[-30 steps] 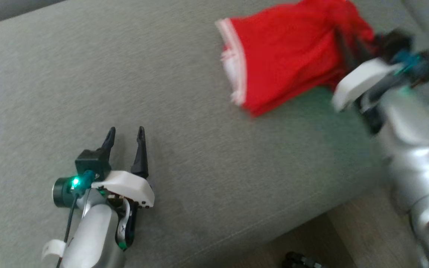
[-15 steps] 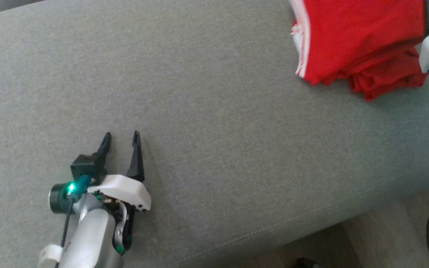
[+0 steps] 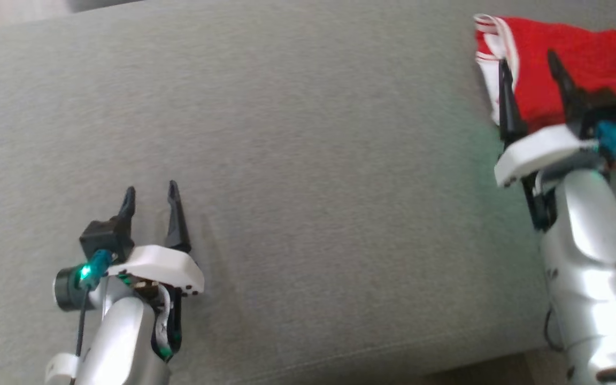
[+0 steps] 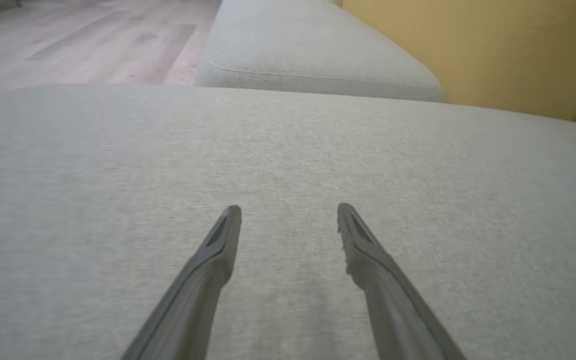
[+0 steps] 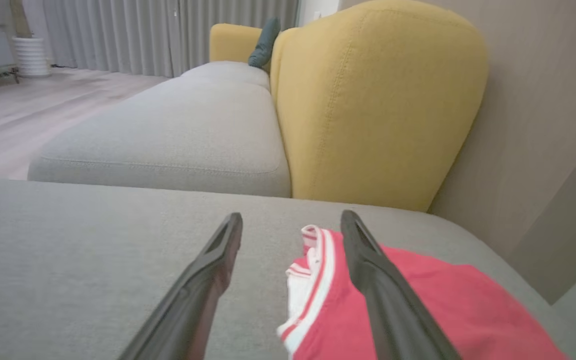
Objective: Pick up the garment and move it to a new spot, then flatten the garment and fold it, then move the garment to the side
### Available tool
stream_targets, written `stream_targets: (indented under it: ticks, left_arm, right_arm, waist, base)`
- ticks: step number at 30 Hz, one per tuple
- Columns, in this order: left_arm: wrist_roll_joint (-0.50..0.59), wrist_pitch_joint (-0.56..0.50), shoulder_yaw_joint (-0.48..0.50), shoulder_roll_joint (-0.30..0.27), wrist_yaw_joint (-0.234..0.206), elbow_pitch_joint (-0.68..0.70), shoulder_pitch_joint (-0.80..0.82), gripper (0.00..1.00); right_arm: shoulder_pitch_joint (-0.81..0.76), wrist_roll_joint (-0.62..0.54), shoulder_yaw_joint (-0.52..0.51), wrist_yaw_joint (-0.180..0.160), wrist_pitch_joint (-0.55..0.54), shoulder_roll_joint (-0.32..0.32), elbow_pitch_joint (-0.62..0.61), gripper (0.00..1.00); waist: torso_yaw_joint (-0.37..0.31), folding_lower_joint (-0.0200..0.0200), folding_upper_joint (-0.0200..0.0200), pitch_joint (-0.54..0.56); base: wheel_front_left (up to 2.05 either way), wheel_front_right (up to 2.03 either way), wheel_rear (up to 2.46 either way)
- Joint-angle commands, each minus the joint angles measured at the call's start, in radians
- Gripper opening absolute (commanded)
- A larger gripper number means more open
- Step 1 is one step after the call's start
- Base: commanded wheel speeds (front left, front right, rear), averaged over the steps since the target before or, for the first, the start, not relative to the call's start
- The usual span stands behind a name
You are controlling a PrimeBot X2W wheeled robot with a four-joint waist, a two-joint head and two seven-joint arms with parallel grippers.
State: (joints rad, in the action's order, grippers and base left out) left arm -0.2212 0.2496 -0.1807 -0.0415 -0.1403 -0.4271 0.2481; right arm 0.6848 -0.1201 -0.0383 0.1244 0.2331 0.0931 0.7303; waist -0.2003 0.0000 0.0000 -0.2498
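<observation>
On the right end of the wide grey cloth sofa seat (image 3: pixel 313 160), the folded red garment with white stripes (image 3: pixel 607 53) now lies by itself. A second ago the right gripper (image 3: pixel 527 58) was pinching it. Now its two fingers stand wide apart over the striped edge. The left gripper (image 3: pixel 151 187) waits far away, fingers apart too. I think the last move, putting it to the side, is done.

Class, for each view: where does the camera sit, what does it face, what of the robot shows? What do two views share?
Head view: on the head, facing down at the sofa seat; left gripper, right gripper, forearms.
Left wrist view: on the left wrist, along its fingers, across the seat.
Right wrist view: right wrist, along its fingers, toward the garment.
Shared: both wrist views catch the yellow backrest.
</observation>
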Motion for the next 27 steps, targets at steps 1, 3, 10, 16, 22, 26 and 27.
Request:
stream_targets:
  ticks: [1, 3, 10, 16, 22, 26, 27]
  left_arm:
    - [-0.005, 0.012, 0.039, -0.009, -0.011, 0.037, 0.001, 1.0]
    - [-0.008, 0.012, 0.046, -0.009, -0.016, 0.041, -0.008, 1.0]
    - [-0.014, 0.012, 0.071, -0.009, -0.02, 0.052, -0.041, 1.0]
    - [-0.017, 0.012, 0.084, -0.009, -0.006, 0.053, -0.083, 1.0]
    - [-0.028, 0.012, 0.094, -0.009, 0.017, 0.055, -0.115, 1.0]
    - [-0.039, 0.012, 0.11, -0.009, 0.036, 0.06, -0.139, 1.0]
    - [-0.048, 0.012, 0.112, -0.009, 0.045, 0.063, -0.145, 1.0]
  right_arm:
    - [-0.021, 0.021, 0.007, 0.006, 0.019, -0.022, -0.037, 1.0]
    - [-0.059, 0.036, -0.001, 0.006, 0.023, -0.032, -0.033, 1.0]
    - [-0.161, 0.107, 0.013, 0.006, 0.028, -0.042, -0.033, 1.0]
    - [-0.229, 0.162, 0.032, 0.006, 0.028, -0.043, -0.055, 1.0]
    - [-0.287, 0.187, 0.053, 0.006, 0.029, -0.043, -0.077, 1.0]
    - [-0.318, 0.212, 0.067, 0.006, 0.029, -0.043, -0.103, 1.0]
    - [-0.324, 0.215, 0.071, 0.006, 0.029, -0.043, -0.109, 1.0]
  waist:
    - [0.06, 0.0, 0.0, 0.025]
    - [0.091, 0.0, 0.0, 0.036]
    - [0.189, 0.0, 0.0, 0.083]
    - [0.227, 0.0, 0.0, 0.131]
    - [0.241, 0.0, 0.0, 0.176]
    - [0.24, 0.0, 0.0, 0.195]
    - [0.239, 0.0, 0.0, 0.199]
  base:
    - [0.0, 0.0, 0.0]
    - [0.0, 0.0, 0.0]
    - [0.0, 0.0, 0.0]
    - [0.0, 0.0, 0.0]
    - [0.0, 0.0, 0.0]
    - [0.0, 0.0, 0.0]
    - [0.0, 0.0, 0.0]
